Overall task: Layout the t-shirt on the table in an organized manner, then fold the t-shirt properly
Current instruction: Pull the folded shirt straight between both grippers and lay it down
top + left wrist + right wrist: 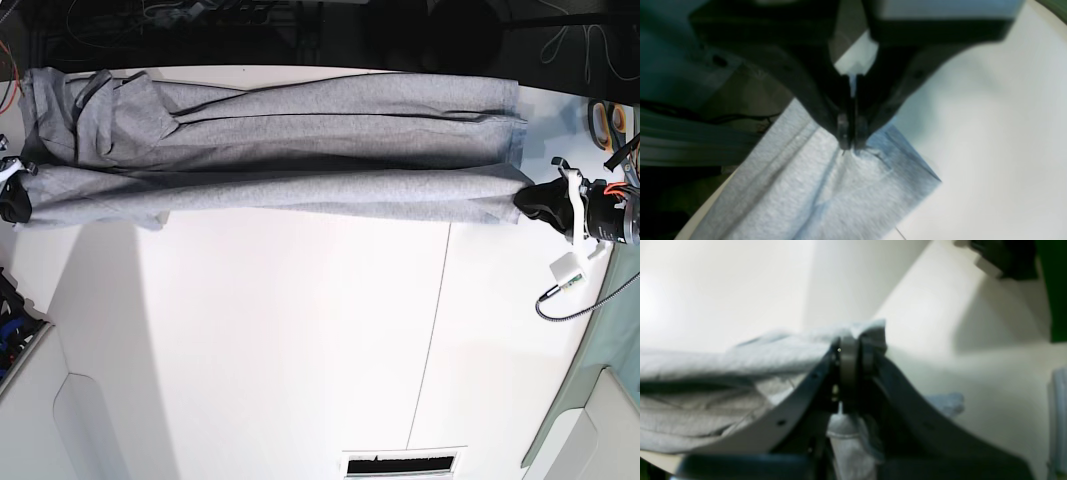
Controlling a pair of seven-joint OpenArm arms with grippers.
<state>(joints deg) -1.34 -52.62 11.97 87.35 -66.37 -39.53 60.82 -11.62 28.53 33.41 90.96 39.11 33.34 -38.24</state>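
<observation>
The light grey t-shirt (300,140) lies stretched lengthwise along the far side of the white table (300,350). Its near edge is pulled taut between both grippers. My left gripper (527,200) is at the shirt's right end, shut on a fold of the cloth (806,186); the left wrist view shows the fingertips (844,133) pinched together on it. My right gripper (18,195) is at the shirt's left end, shut on bunched cloth (740,356). The gripper (853,343) shows with jaws together. A sleeve (110,110) lies at the far left. The black band is hidden.
A thin dark seam (430,330) crosses the table. A dark slot (400,465) sits at the near edge. A white adapter with a cable (565,270) and scissors lie at the right. A pale green surface (620,340) borders the right side.
</observation>
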